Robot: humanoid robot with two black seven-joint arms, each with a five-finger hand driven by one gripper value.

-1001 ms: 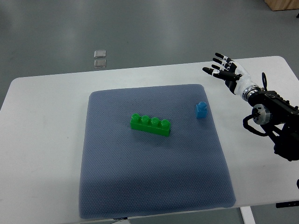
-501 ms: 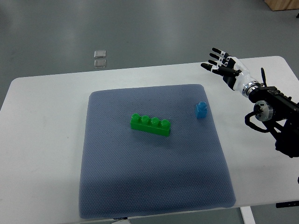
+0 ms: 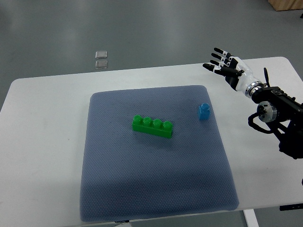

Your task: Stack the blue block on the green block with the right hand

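On dimpled grey mat (image 3: 156,189), studded green block (image 3: 152,126), small blue block (image 3: 204,111), right hand (image 3: 229,72) fingers (image 3: 218,50) spread, empty

- No text, label, brand, number or sign can be read anywhere in the top view.
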